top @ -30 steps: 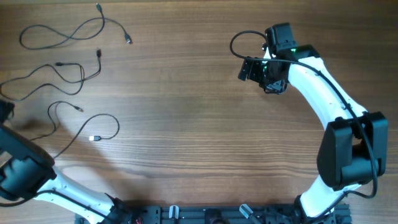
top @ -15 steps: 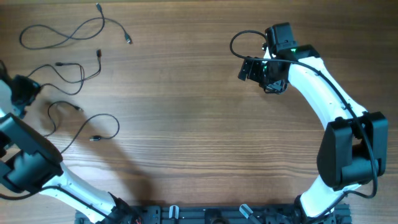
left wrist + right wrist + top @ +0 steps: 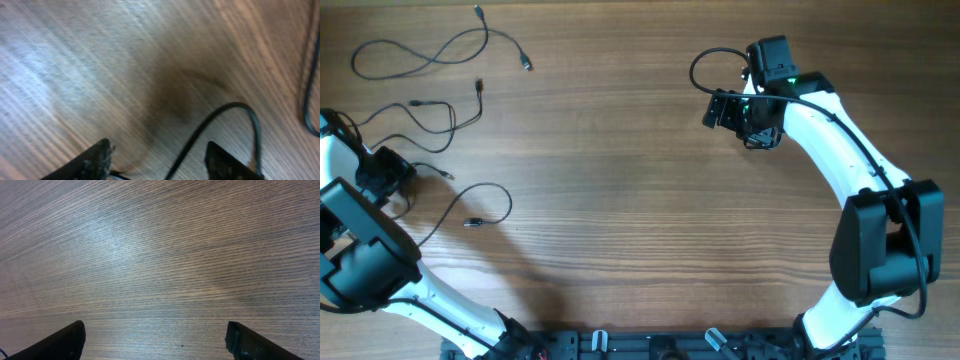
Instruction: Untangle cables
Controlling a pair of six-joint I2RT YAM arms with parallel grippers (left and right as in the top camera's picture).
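Observation:
Three thin dark cables lie apart on the wooden table at the left: one at the top, one in the middle, and a lower one with a small plug end. My left gripper sits low over the lower cable's left loop. In the left wrist view that cable runs between the fingers, which stand apart without touching it; the left gripper is open. Another cable shows at the right edge. My right gripper hangs open over bare wood, nothing between its fingers.
The right arm arcs from the front right corner, with its own thick black wire loop at the wrist. The arm bases line the front edge. The left arm's body covers the table's left front.
My left gripper has come in from the left edge and down onto the lower cable's loop, its jaws narrowing. The right arm has not moved.

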